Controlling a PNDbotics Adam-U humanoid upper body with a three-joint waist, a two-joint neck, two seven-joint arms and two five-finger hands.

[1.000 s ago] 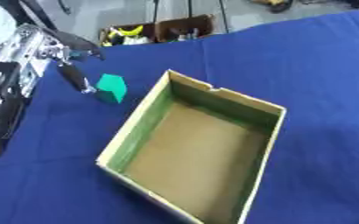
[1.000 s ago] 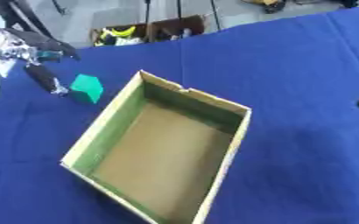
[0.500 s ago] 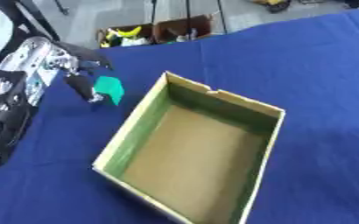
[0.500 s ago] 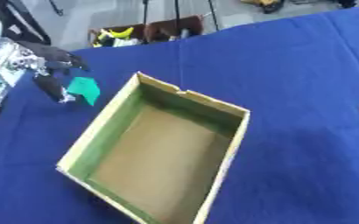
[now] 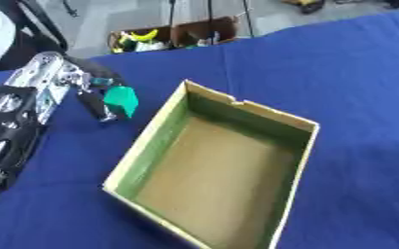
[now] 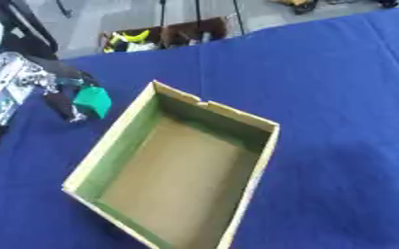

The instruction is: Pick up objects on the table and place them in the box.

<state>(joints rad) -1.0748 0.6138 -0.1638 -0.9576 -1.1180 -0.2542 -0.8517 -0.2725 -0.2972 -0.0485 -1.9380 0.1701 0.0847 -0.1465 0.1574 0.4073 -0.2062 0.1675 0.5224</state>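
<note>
Left eye view: the left hand point(image 5: 66, 85) reaches for a green block point(image 5: 120, 100) with thumb and fingers open. Its empty cardboard box point(image 5: 224, 170) lies just to the right.

L hand point(image 5: 71, 85) open, arm extended.

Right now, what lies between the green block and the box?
Only a narrow strip of bare blue cloth separates the green block, within reach of the left robot hand, from the box. The left eye view shows it best.
</note>
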